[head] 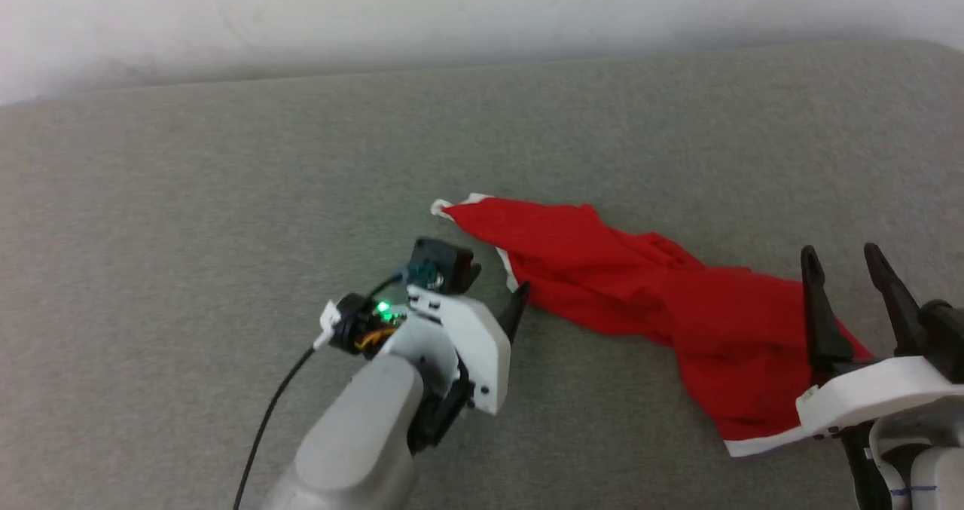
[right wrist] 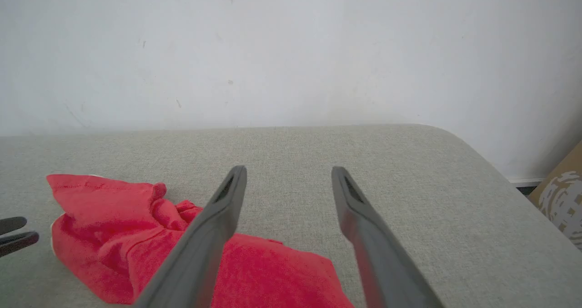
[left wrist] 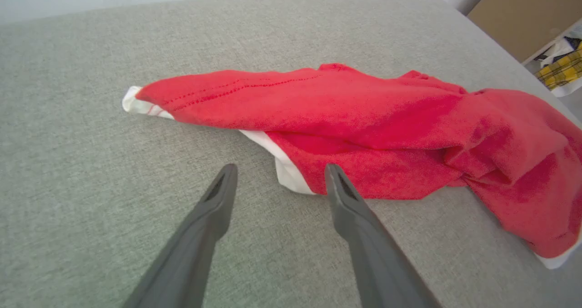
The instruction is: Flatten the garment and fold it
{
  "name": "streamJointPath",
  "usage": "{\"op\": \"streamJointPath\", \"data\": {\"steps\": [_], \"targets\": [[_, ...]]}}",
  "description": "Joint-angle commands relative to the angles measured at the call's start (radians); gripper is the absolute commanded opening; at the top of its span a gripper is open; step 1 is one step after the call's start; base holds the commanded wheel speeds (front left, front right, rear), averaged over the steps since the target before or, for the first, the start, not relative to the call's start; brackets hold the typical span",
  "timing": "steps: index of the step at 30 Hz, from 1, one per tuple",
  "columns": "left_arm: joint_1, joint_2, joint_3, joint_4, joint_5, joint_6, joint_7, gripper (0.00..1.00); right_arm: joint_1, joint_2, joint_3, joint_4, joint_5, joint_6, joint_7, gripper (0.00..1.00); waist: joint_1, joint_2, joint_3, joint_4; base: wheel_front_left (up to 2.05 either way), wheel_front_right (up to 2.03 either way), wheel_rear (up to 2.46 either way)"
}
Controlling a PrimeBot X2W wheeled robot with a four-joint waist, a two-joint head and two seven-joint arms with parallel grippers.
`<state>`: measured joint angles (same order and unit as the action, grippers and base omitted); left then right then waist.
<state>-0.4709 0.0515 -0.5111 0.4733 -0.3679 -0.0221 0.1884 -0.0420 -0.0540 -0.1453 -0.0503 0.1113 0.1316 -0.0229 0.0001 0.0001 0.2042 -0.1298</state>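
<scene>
While the garment [head: 663,291] lies twisted on the surface [head: 226,193], right of centre, the left gripper [left wrist: 280,168] stands spread beside its left hem, the right gripper [head: 841,252] spread over its right end.

The near end of the bright red thin-fabric shorts [head: 678,299] is in plain view left of the white wrist of the right gripper [head: 841,252]. The cloth runs past the left wrist view's right edge and the right wrist view's bottom edge. In the head view, the left gripper [left wrist: 280,168] shows just one tip of its dark fingers [head: 517,310] beyond its wrist.
</scene>
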Motion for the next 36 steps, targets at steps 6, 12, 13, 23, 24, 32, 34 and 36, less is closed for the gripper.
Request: {"op": "streamJointPath", "data": {"steps": [6,12,13,23,24,32,34,36], "targets": [[-0.101,-0.001,-0.043,0.098,-0.071,0.016,0.016,1.00,-0.025,0.003,-0.006,0.038,0.019,-0.001,-0.032,1.00,-0.0001,-0.0001,0.089,-0.090,0.00,0.00,0.00],[-0.118,-0.001,-0.084,0.161,-0.118,-0.013,-0.054,0.00,-0.031,0.004,-0.014,0.059,0.020,-0.001,-0.048,1.00,-0.0001,-0.0001,0.084,-0.079,0.00,0.00,0.00],[-0.115,-0.001,-0.081,0.159,-0.126,-0.015,-0.089,0.00,-0.031,0.004,-0.015,0.060,0.018,-0.001,-0.050,1.00,-0.0001,-0.0001,0.077,-0.072,0.00,0.00,0.00],[0.074,0.095,0.015,-0.070,-0.137,0.007,-0.419,0.00,0.014,0.004,-0.053,0.042,-0.017,-0.001,-0.038,1.00,-0.0001,-0.0001,-0.057,0.061,0.00,0.00,0.00],[0.101,0.119,0.025,-0.117,-0.130,0.010,-0.428,0.00,0.020,0.004,-0.056,0.040,-0.018,-0.001,-0.035,1.00,-0.0001,-0.0001,-0.071,0.077,0.00,0.00,0.00],[0.249,0.301,0.110,-0.520,-0.055,0.108,-0.418,0.00,0.038,0.004,-0.044,0.034,-0.017,-0.001,-0.016,1.00,-0.0001,-0.0001,-0.110,0.145,0.00,0.00,0.00],[0.243,0.339,0.125,-0.604,-0.034,0.125,-0.383,0.00,0.036,0.004,-0.040,0.035,-0.010,-0.001,-0.018,1.00,-0.0001,-0.0001,-0.102,0.143,0.00,0.00,0.00],[0.220,0.368,0.133,-0.661,-0.023,0.132,-0.332,0.00,0.033,0.004,-0.037,0.040,-0.001,-0.001,-0.021,1.00,-0.0001,-0.0001,-0.087,0.131,0.00,0.00,0.00]]}}
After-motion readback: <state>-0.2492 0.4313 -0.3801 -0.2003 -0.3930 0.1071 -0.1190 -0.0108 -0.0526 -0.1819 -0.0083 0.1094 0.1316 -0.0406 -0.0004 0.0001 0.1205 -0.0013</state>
